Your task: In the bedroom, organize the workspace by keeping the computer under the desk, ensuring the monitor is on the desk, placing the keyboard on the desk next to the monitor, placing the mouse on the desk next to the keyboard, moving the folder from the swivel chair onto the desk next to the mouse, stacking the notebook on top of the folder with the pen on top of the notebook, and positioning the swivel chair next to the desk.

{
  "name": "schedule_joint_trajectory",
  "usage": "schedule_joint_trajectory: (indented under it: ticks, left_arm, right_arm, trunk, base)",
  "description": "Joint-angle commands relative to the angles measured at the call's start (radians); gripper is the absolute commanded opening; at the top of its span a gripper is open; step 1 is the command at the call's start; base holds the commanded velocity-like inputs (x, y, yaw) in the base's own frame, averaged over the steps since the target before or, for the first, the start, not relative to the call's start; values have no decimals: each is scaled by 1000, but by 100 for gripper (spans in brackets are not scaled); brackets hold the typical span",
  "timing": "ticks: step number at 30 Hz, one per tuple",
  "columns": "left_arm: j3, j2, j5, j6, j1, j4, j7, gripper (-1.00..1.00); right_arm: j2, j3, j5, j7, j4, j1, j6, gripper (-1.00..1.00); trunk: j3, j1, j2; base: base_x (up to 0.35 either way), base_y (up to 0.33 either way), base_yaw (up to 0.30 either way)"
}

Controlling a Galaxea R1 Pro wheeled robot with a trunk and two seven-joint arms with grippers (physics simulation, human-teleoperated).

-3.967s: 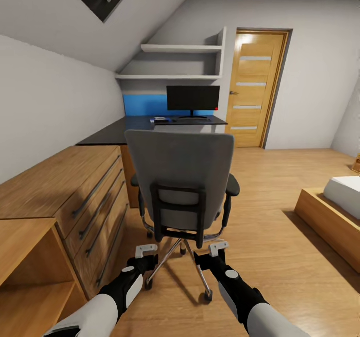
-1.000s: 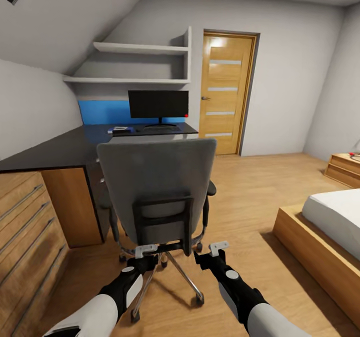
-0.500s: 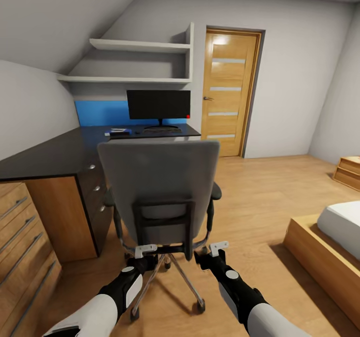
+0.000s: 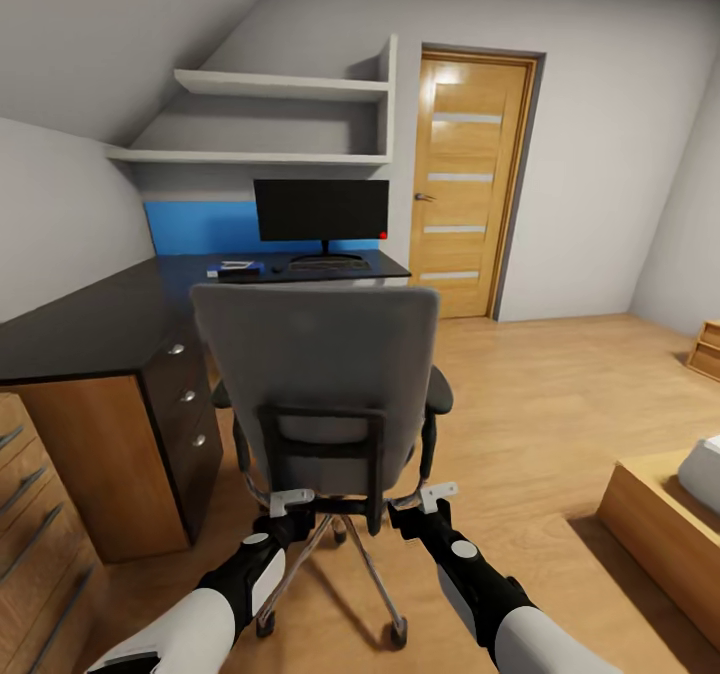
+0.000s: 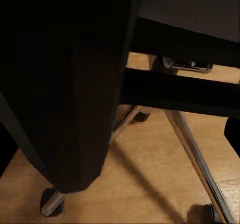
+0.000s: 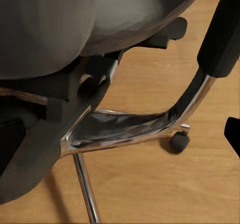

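Note:
The swivel chair (image 4: 315, 354) stands right in front of me with its grey back toward me. My left gripper (image 4: 303, 522) and right gripper (image 4: 402, 516) sit low behind it, by its chrome base, both open and holding nothing. The left wrist view shows a chrome leg (image 5: 192, 149) and a caster (image 5: 50, 204). In the right wrist view I see the seat's underside (image 6: 60, 29) and a chrome arm support (image 6: 190, 102). Past the chair is the black desk (image 4: 90, 319) with the monitor (image 4: 320, 209), the keyboard (image 4: 325, 265) and the blue folder (image 4: 235, 270). The chair hides the space under the desk.
The desk's drawer unit (image 4: 185, 394) stands left of the chair, and a wooden dresser (image 4: 35, 534) is at the lower left. A wooden door (image 4: 470, 184) is to the right of the desk. A bed frame (image 4: 660, 524) is at the right, with open floor between it and the chair.
The view has moved forward and turned, so the desk and drawer unit are nearer. The chair has kept its place in front of my grippers. The dresser and bed have slid toward the edges.

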Motion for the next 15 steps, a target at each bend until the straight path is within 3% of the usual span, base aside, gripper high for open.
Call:
schedule_joint_trajectory:
  ticks: [1, 6, 15]
  left_arm:
    - [7, -1, -10, -2, -1, 0, 1, 100]
    - [7, -2, -11, -1, -1, 0, 1, 100]
    - [7, -3, -11, -1, -1, 0, 0, 100]
  right_arm:
    - [0, -2, 9, 1, 1, -1, -3, 100]
    - [0, -2, 9, 1, 1, -1, -3, 100]
    - [0, -2, 9, 0, 1, -1, -3, 100]
  trunk:
    - [-1, 0, 0]
    - [-1, 0, 0]
    - [-1, 0, 0]
  base:
    - [321, 34, 0]
    - [137, 10, 0]
    - [-191, 1, 0]
